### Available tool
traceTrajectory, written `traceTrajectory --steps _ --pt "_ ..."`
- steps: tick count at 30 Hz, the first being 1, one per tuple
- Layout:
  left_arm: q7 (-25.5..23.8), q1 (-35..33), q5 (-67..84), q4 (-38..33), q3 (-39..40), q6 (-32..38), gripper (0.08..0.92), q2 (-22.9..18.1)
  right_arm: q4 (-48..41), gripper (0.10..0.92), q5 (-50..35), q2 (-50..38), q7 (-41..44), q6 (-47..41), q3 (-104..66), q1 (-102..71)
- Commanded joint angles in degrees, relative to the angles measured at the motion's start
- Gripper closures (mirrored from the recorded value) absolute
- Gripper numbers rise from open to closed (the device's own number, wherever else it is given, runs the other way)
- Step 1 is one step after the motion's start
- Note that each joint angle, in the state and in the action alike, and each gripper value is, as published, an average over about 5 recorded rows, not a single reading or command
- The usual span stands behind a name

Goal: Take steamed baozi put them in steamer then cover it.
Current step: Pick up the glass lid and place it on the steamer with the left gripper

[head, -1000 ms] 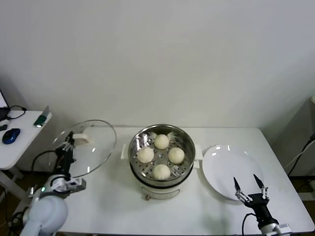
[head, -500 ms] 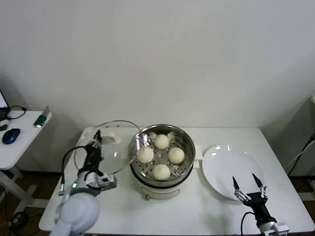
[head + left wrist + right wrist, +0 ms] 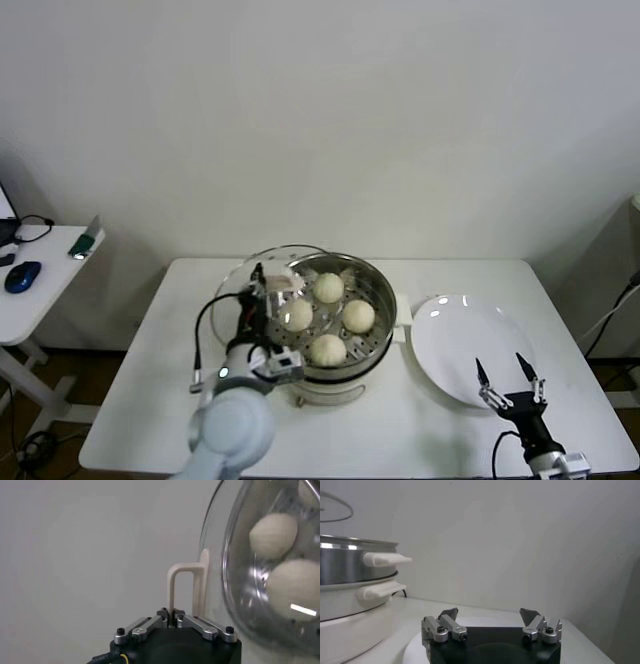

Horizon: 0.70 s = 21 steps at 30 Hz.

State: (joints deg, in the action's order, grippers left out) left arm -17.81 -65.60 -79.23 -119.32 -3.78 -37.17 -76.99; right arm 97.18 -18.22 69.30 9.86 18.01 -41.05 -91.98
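Left gripper: clamped tight on the lid's whitish handle, at the steamer's 9 o'clock edge.
Lid: clear glass, tilted, hanging over the steamer's 9 o'clock rim.
Steamer: uncovered, mid-table, on its white base.
Baozi: all four inside, at 12, 3, 6 and 9 o'clock.
Right gripper: fingers spread wide, holding nothing, over the plate's 5 o'clock edge.

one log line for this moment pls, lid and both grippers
left gripper: shut on glass lid handle, lid tilted at steamer left rim | baozi: four in steamer | right gripper: open, idle over plate
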Motion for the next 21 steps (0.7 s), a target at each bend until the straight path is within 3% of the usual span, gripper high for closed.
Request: traceTrajectory --steps 1,11,21 --pt "-1.37 2.18 -10.43 4.39 8.35 -1.02 0.852 -12.14 -1.04 0.203 -1.06 -0.63 0.08 1.27 -0.09 -0.13" --pt "1.1 1.99 -14.46 10.22 9.89 0.12 0.852 -16.44 -2.12 0.203 -2.29 -1.31 0.0 2.16 -0.06 0.24" --pt "2.57 1.6 -18.52 14.35 8.59 1.82 0.852 -16.11 -2.84 0.203 -3.27 -1.7 -0.11 2.77 -0.07 0.54"
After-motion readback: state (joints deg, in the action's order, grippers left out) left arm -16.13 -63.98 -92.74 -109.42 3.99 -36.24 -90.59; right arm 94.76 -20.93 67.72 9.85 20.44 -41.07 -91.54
